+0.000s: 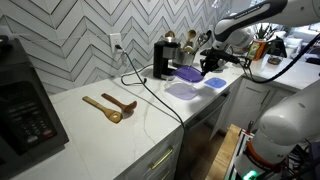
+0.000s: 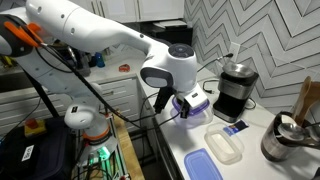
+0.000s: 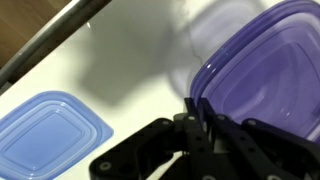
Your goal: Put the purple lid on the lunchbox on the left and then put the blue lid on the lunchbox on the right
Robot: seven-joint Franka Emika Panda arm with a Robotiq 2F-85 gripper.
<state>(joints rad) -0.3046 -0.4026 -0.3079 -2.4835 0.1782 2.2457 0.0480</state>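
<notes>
My gripper (image 3: 195,108) is shut on the near edge of the purple lid (image 3: 262,60), which it holds just above the white counter. In both exterior views the purple lid (image 2: 192,101) (image 1: 188,72) hangs at the gripper (image 2: 168,102) beside the black coffee machine. A clear lunchbox (image 2: 225,146) (image 1: 181,91) stands open on the counter. The blue lid (image 3: 45,130) (image 2: 203,166) (image 1: 215,82) lies flat on the counter close by. A second lunchbox stands under the purple lid.
A black coffee machine (image 2: 235,90) (image 1: 163,60) with a trailing cable stands behind the lids. A metal pot (image 2: 285,140) is at the counter's end. Two wooden spoons (image 1: 110,106) lie further along. The counter edge (image 3: 50,45) runs near the blue lid.
</notes>
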